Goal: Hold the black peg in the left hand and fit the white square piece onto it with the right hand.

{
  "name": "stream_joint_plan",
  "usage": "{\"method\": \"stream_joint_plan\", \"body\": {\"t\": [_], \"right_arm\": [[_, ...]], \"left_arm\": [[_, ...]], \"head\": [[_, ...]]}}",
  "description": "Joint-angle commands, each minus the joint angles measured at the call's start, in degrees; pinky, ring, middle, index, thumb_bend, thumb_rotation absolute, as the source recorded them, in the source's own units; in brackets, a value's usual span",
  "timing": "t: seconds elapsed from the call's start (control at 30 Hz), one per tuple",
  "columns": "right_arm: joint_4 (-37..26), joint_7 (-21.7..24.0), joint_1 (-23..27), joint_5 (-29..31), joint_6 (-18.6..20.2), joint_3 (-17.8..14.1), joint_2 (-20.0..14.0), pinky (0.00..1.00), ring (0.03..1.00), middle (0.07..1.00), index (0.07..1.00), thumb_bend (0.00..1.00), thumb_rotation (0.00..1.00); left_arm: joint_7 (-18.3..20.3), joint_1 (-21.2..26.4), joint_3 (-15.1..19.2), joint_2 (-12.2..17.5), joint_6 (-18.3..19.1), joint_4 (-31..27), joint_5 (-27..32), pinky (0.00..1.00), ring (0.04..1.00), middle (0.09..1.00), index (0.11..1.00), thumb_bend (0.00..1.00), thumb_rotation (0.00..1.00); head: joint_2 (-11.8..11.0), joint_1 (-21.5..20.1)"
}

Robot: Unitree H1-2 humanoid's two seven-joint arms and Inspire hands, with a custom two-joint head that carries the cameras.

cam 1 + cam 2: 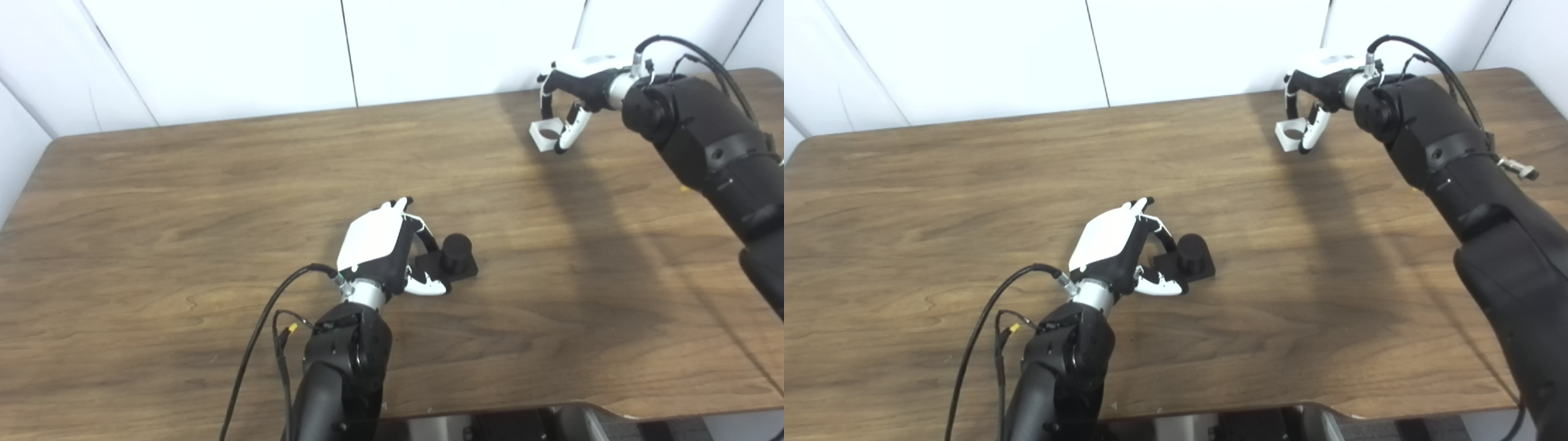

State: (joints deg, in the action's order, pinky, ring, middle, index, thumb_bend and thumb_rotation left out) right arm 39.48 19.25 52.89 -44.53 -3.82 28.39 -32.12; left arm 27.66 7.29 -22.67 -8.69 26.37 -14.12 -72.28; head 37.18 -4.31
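Sitting in the middle of the counter (184,202), the black peg (454,252) has the left robot hand (386,248) curled around its flat base, though how firm that hold is cannot be told. Far off by the back edge, the right robot hand (572,92) pinches the white square piece (546,133) between its fingertips (only a light pinch, it seems). The piece could slip and drop on the long way over. Its round hole could also come down tilted and jam on the peg. If the left robot hand holds loosely, a push from above might tip the peg or slide it away.
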Motion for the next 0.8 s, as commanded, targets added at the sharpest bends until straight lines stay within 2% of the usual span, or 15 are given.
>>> {"method": "stream_joint_plan", "body": {"t": [0.0, 0.23, 0.57, 0.77], "right_arm": [[-4.8, 1.5, 2.3, 0.5, 2.2, -1.8, -1.9, 1.0, 1.0, 0.93, 0.49, 0.53, 0.15], [-16.8, 7.5, 0.0, 1.5, 4.1, -3.9, -2.7, 1.0, 1.0, 0.934, 0.489, 0.53, 0.15], [-30.0, 15.2, -2.9, 1.0, 7.9, -5.3, -2.8, 1.0, 1.0, 0.917, 0.49, 0.53, 0.15], [-36.6, 19.9, -4.4, 3.4, 8.2, -6.5, -2.5, 1.0, 1.0, 0.914, 0.49, 0.53, 0.15]], "left_arm": [[-0.1, 0.0, -0.1, -0.8, 0.4, 1.5, -0.9, 1.0, 1.0, 0.985, 0.482, 0.52, 0.05], [0.0, 0.1, 0.1, -0.5, 0.5, 1.5, -0.5, 1.0, 1.0, 0.987, 0.482, 0.52, 0.05], [0.1, 0.2, 0.0, -0.4, 0.4, 1.7, -0.7, 1.0, 1.0, 0.988, 0.483, 0.52, 0.05], [0.1, 0.4, -0.2, -0.4, 0.5, 1.9, -1.1, 1.0, 1.0, 0.986, 0.482, 0.52, 0.05]], "head": [[0.0, 0.0], [-0.1, 0.0], [-0.2, -0.2], [-0.1, 0.0]]}}
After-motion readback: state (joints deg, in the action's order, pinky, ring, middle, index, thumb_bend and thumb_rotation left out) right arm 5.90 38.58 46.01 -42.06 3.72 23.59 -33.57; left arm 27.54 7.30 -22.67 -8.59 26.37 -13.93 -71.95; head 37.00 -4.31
